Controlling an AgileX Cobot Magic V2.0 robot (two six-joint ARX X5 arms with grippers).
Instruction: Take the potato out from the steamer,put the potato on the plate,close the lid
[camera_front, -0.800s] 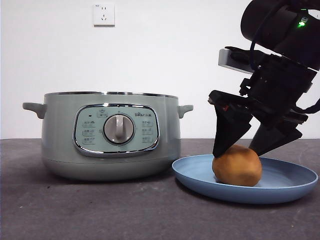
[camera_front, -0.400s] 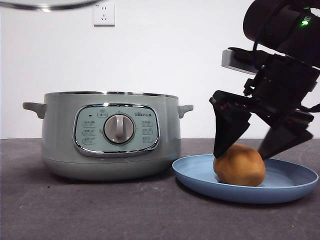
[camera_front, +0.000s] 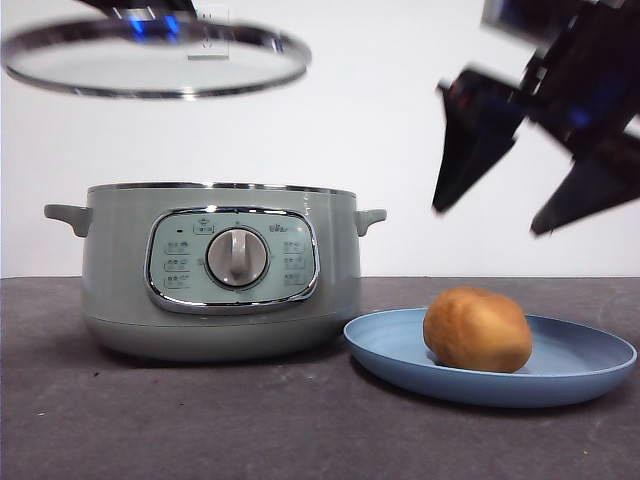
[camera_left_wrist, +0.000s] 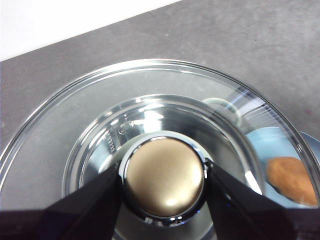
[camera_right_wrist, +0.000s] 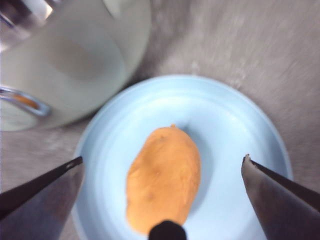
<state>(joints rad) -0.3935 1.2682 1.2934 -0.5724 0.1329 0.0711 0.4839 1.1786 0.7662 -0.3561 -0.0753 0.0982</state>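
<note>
Since a second ago my right gripper (camera_front: 535, 215) has lifted off the potato (camera_front: 478, 329) with jaws spread wide and empty. From the front, below it the potato lies on the plate (camera_front: 580, 365), beside the steamer (camera_front: 120, 290); the lid (camera_front: 155, 60) hangs above. Left wrist: my left gripper (camera_left_wrist: 162, 182) clamps the lid's knob (camera_left_wrist: 164, 175). Right wrist: potato centred between the open jaws.

Right gripper (camera_front: 536, 212): matte black, two flat jaws tapering to sharp points. Left gripper (camera_left_wrist: 162, 182): black, wedge-shaped jaws.
</note>
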